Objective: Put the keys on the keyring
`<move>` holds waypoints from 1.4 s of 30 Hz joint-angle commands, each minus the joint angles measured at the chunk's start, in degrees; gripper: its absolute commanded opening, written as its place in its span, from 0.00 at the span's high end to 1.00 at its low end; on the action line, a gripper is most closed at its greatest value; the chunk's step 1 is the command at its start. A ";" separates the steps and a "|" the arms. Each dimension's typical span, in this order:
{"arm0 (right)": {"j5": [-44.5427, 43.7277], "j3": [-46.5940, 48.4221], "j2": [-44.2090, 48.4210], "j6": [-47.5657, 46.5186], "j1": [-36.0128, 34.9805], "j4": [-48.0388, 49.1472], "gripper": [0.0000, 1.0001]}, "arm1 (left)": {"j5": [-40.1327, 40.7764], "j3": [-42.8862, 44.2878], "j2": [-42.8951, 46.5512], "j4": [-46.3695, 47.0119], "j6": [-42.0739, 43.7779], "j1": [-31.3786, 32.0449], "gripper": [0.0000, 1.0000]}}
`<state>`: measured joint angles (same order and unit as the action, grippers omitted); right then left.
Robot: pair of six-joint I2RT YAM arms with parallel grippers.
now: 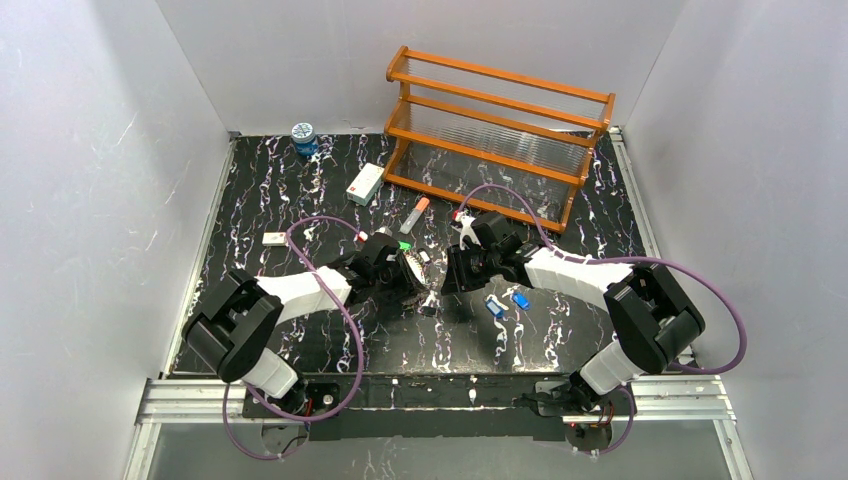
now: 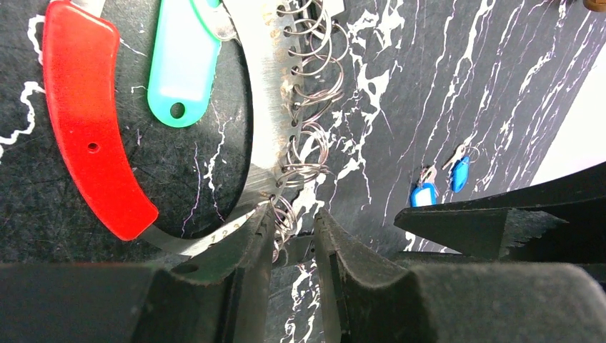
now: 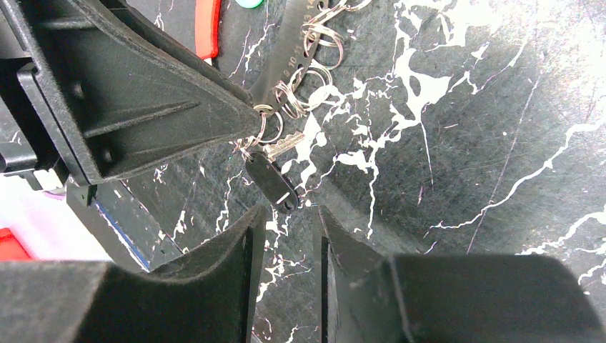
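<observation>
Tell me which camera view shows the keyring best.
Left wrist: the keyring fills the upper left of the frame, its red grip, silver band and split rings all sharp. Right wrist catches only a stretch of numbered band with rings and part of the red grip. Top external shows it tiny and partly hidden.

The left pincer [image 2: 291, 239] comes in from the bottom edge, and its two dark fingers [image 2: 246, 246] stand close together with a narrow gap. Small wire rings of the keyring [image 2: 268, 107] lie in this gap; whether they are pinched, I cannot tell. The keyring is a metal band with a red part, and a green tag [image 2: 182, 64] lies inside its curve. Further right, two blue keys [image 2: 424, 194] lie near each other on the black tabletop [image 2: 400, 86], just above the right pincer [image 2: 457, 223].
</observation>
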<state>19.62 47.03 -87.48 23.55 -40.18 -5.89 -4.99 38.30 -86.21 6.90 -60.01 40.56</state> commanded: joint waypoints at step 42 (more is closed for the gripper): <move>-0.13 -0.59 7.94 -2.13 0.16 4.69 0.50 | 10.29 5.61 7.72 -11.53 15.75 -0.56 1.00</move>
<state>19.42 46.96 -84.27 23.35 -40.18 -5.65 1.10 41.36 -83.57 -0.58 -50.63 40.25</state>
